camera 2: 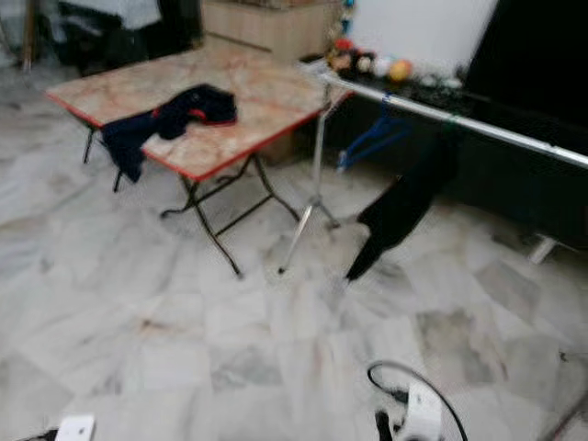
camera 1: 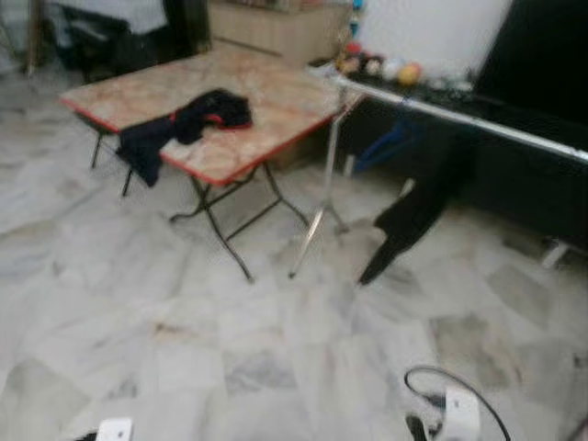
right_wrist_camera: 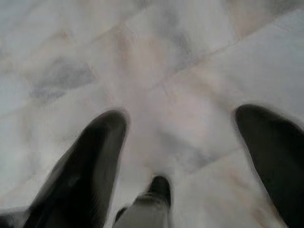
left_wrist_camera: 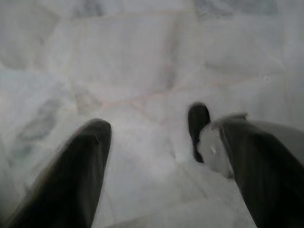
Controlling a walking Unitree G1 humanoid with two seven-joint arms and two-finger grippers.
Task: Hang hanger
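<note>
Both pincers hang apart-fingered over the floor, holding nothing.

Left pincer (left_wrist_camera: 152, 161) and right pincer (right_wrist_camera: 190, 161) point down at the marble floor (camera 1: 184, 349), well short of the rail (camera 1: 459, 115). A blue hanger (camera 2: 372, 138) already hangs under the rail's far end, beside a dark garment (camera 1: 413, 216); left of the rail stands the bench (camera 1: 276, 101) with dark clothes (camera 1: 184, 124). Rail comes closer rightward, so the right arm looks nearer.

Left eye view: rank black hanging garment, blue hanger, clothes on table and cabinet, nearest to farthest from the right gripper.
From the right gripper:
1. Black garment, hanging from the rail, right.
2. Blue hanger, on the rail behind it.
3. Clothes, on the table, left.
4. Cabinet, far back.
</note>
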